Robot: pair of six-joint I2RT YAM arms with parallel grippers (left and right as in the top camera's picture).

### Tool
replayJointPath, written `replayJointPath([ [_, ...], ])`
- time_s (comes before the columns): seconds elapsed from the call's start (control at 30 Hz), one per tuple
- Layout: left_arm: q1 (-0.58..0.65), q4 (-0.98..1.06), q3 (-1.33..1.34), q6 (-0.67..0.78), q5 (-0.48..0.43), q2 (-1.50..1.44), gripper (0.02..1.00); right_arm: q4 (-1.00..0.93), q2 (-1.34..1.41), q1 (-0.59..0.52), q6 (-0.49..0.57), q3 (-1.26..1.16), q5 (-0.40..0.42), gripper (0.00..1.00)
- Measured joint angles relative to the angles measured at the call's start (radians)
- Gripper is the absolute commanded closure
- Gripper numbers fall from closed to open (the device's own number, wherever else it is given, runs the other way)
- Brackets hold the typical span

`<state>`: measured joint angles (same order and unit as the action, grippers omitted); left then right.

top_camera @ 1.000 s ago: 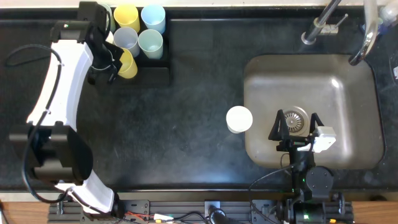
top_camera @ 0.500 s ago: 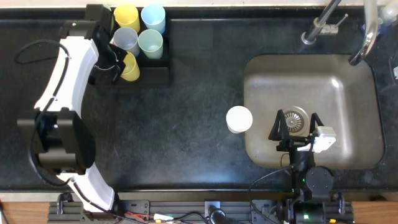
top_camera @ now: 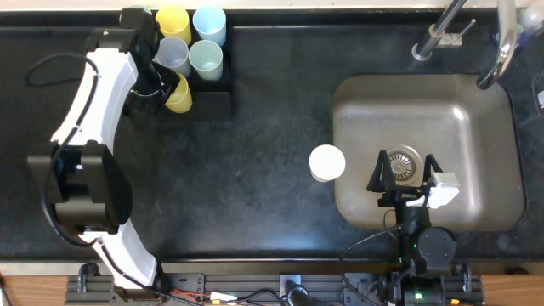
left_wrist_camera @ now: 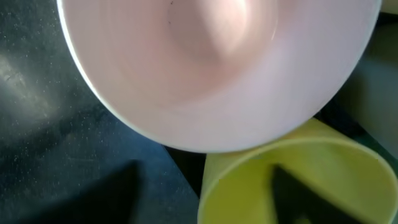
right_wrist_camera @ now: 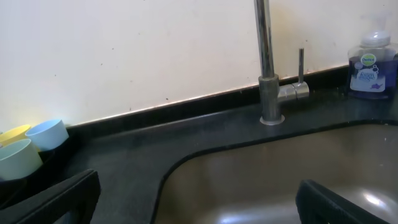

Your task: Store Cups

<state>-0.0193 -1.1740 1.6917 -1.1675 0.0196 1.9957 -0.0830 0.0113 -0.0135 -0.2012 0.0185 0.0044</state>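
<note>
A black rack (top_camera: 212, 95) at the counter's back left holds a yellow cup (top_camera: 172, 23), a light blue cup (top_camera: 209, 23), a pale cup (top_camera: 172, 53) and a mint cup (top_camera: 206, 58). My left gripper (top_camera: 160, 88) is right by another yellow cup (top_camera: 179, 93), tilted at the rack's front left slot. In the left wrist view this yellow cup (left_wrist_camera: 292, 174) lies just under the pale cup's mouth (left_wrist_camera: 211, 68). A white cup (top_camera: 327, 162) stands upside down on the counter by the sink's left rim. My right gripper (top_camera: 405, 172) rests open inside the sink.
The steel sink (top_camera: 476, 102) takes up the right side, with a faucet (right_wrist_camera: 267, 62) and a soap bottle (right_wrist_camera: 372, 65) behind it. The dark counter (top_camera: 255, 187) stretches between the rack and the sink. The rack's cups (right_wrist_camera: 46, 134) show far off in the right wrist view.
The left arm has swung a little to the right, nudging the tilted yellow cup slightly right along the rack. The right arm and the white cup have not moved.
</note>
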Motion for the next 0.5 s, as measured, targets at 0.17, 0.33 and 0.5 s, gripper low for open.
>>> replayJointPath([
  [0.17,0.0,-0.005,0.0,0.017,0.013,-0.04,0.02,0.0,0.0,0.0,0.0,0.0,0.0,0.005],
  [0.33,0.0,-0.039,0.0,0.119,0.033,-0.229,0.02,0.0,0.0,0.0,0.0,0.0,0.0,0.003],
  [0.5,0.0,-0.176,-0.002,0.357,0.07,-0.517,0.02,0.0,0.0,0.0,0.0,0.0,0.0,0.003],
])
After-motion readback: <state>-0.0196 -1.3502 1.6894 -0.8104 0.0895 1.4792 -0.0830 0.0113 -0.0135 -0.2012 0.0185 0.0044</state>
